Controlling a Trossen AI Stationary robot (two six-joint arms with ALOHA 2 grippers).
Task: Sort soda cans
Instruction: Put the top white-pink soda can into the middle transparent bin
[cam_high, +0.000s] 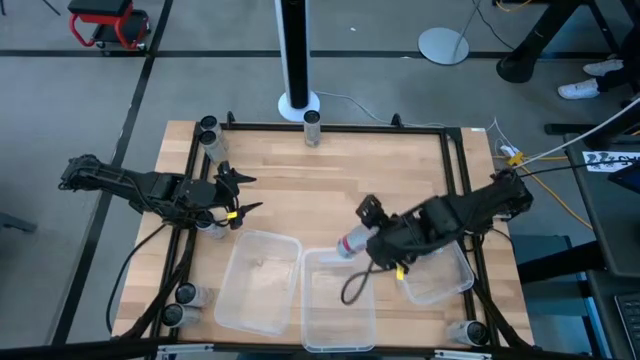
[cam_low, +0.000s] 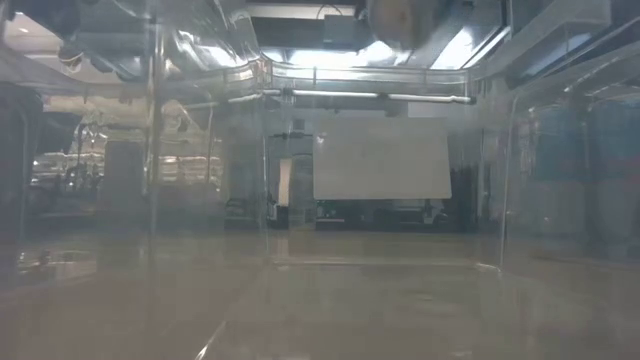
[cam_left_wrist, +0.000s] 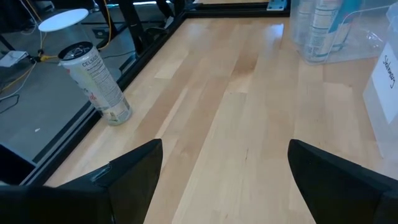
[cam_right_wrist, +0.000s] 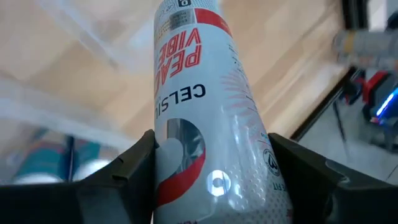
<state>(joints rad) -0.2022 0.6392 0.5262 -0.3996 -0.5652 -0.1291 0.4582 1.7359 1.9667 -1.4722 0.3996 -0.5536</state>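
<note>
Right gripper clamped on white-and-red can, held tilted over far edge of middle bin. Left gripper over left table area, fingers apart, holding nothing. Other cans upright: one at far edge middle, some at far-left corner, some at near-left corner.

A robotics lab or workshop: a black-framed wooden table on a grey concrete floor, with trailing cables, a white stand base and a red rolling stool.
</note>
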